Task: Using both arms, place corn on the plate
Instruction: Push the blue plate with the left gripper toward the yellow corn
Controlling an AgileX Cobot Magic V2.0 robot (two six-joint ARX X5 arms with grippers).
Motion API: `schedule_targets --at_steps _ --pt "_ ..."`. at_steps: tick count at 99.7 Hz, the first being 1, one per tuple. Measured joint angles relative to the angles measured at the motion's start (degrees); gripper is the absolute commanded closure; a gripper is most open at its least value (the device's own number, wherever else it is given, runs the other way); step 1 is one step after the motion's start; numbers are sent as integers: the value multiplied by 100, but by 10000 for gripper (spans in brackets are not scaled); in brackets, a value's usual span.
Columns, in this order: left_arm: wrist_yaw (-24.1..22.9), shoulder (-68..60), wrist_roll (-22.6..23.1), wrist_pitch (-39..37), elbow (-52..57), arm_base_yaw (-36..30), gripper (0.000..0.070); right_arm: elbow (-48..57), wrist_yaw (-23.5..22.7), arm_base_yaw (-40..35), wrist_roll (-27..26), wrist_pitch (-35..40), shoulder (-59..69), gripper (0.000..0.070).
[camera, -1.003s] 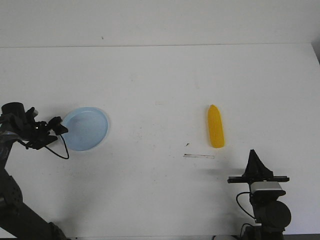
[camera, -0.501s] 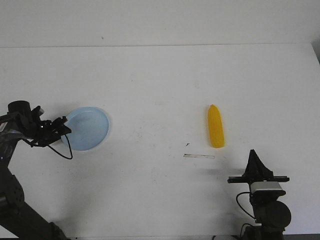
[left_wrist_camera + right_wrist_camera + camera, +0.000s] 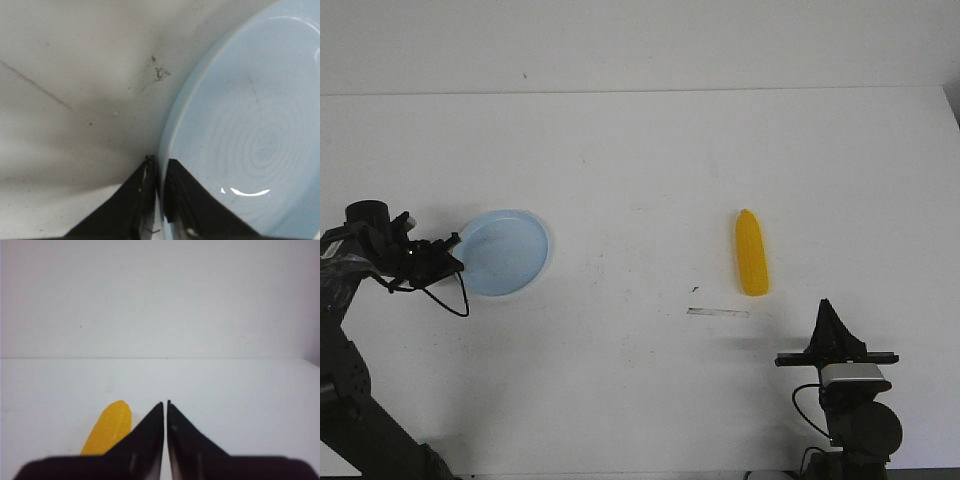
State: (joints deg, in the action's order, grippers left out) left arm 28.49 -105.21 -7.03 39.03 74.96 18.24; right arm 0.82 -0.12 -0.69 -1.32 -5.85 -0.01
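corn point(image 3: 752, 253) lies on counter point(image 3: 640, 160), long axis 12–6, taper at 12 | plate point(image 3: 508, 252) far off at its 9 | left end effector point(image 3: 453, 257) pinches plate rim | right end effector point(image 3: 827, 312) pressed together, at corn's 5

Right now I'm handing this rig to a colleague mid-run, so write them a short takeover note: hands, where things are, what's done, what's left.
Left hand: shut on the rim of the plate, at the plate's left edge on the left side of the table.
Right hand: shut, holding nothing, near the table's front right edge.
The corn lies flat on the table, right of centre, just ahead of the right hand and well apart from the plate.
Done: plate gripped. The plate is empty.
Left: pick up the corn, probably with the right hand, bring corn and plate together, set the corn on the plate.
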Motion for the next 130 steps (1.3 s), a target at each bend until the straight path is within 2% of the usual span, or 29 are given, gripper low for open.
schedule_targets --at_steps 28,54,82,106,130 --pt "195 79 -66 111 -42 -96 700 0 0 0 0 0 0 687" --pt "299 852 -304 120 -61 -649 700 0 0 0 0 0 0 687" --pt "293 885 -780 -424 -61 -2190 699 0 0 0 0 0 0 687" --pt "-48 505 -1666 -1064 -61 -3512 699 0 0 0 0 0 0 687" --pt "-201 319 -2260 -1185 -61 -4288 699 0 0 0 0 0 0 687"
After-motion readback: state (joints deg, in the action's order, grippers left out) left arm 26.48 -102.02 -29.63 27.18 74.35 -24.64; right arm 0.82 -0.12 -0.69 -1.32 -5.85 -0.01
